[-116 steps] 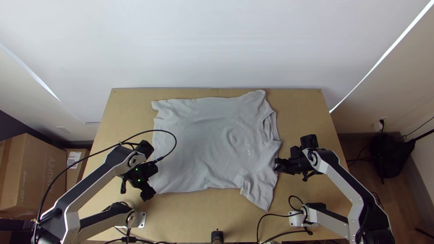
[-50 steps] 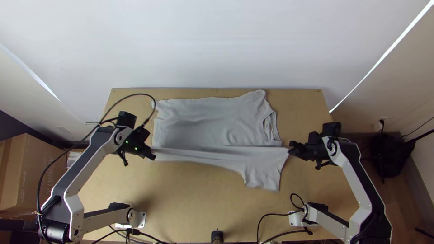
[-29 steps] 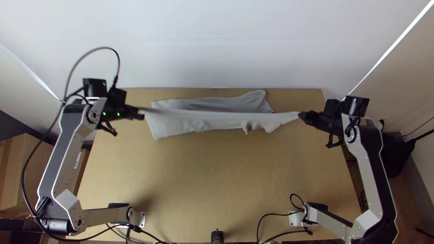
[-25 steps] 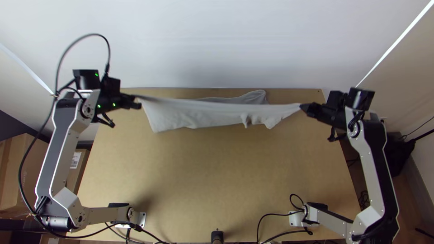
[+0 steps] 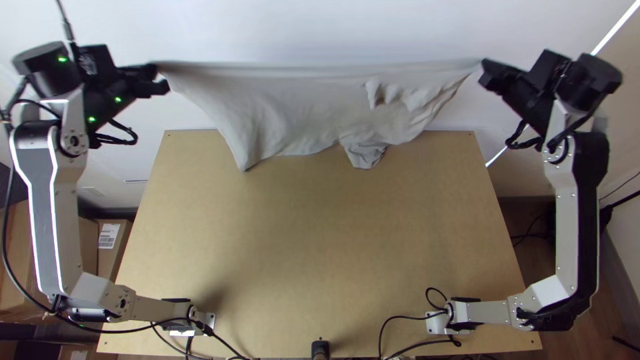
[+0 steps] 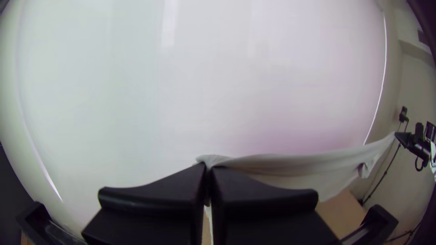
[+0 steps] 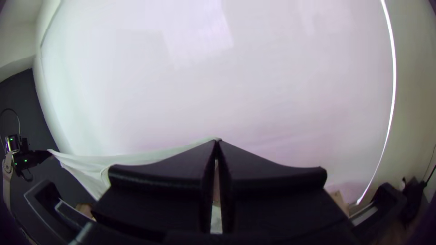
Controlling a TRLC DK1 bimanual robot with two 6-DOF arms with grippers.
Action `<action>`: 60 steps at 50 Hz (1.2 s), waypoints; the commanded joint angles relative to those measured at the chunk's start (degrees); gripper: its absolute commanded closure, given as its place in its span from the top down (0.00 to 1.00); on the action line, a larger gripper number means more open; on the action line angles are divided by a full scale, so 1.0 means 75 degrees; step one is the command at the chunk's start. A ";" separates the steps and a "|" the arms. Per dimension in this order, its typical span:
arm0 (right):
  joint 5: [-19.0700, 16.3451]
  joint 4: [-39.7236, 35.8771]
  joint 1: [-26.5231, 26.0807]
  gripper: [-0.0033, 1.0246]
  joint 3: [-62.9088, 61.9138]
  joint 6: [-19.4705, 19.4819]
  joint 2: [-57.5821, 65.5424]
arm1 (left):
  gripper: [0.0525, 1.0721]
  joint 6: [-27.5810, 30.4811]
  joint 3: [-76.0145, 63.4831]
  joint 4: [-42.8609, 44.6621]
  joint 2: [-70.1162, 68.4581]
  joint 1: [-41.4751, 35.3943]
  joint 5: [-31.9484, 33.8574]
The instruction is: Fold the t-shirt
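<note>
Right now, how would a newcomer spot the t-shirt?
Find the wooden table, then its far edge. There the grey t-shirt hangs between the left gripper and the right gripper. Its draping folds set it apart from the flat white wall behind.

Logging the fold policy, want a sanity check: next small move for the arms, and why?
Probably raise both grippers, left and right, together higher above the table. Each pinches one end of the shirt's upper edge; that edge is pulled nearly straight, and the rest hangs at the table's far side, so an even lift should let it hang flatter.
</note>
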 commanded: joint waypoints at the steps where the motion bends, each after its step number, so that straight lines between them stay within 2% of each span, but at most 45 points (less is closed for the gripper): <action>1: 0.0508 0.0596 -0.0106 0.03 0.0803 0.0145 -0.0294 | 0.02 -0.0430 0.0538 0.0646 -0.0520 0.0163 -0.0468; 13: 0.0648 0.0936 -0.0118 0.03 0.1741 0.0707 -0.1114 | 0.02 -0.0793 0.0585 0.1208 -0.1575 0.0163 -0.0621; 25: 0.0648 0.0995 -0.0082 0.03 0.0991 0.0836 -0.3036 | 0.02 -0.1028 0.0526 0.1208 -0.2829 0.0174 -0.0621; 29: 0.0648 0.0995 0.0140 0.02 0.0780 0.0895 -0.3540 | 0.02 -0.1227 0.0503 0.1138 -0.3204 0.0174 -0.0621; 33: 0.0637 0.0936 0.0351 0.02 0.0733 0.1047 -0.3880 | 0.02 -0.1532 0.0503 0.1021 -0.3543 0.0116 -0.0621; 41: 0.0519 0.0948 0.0351 0.02 0.0897 0.1633 -0.4103 | 0.02 -0.1707 0.0444 0.0775 -0.4036 0.0034 -0.0562; 46: 0.0379 0.0632 0.0351 0.02 0.0768 0.1738 -0.4185 | 0.02 -0.1848 0.0151 0.0599 -0.4282 0.0022 -0.0515; 55: 0.0180 0.0479 0.0375 0.02 -0.1294 0.1879 -0.4841 | 0.02 -0.2305 -0.1923 0.0236 -0.5055 -0.0154 -0.0339; 60: 0.0016 0.0385 0.0679 0.02 -0.2982 0.1961 -0.5345 | 0.02 -0.2493 -0.4009 0.0060 -0.5688 -0.0154 0.0305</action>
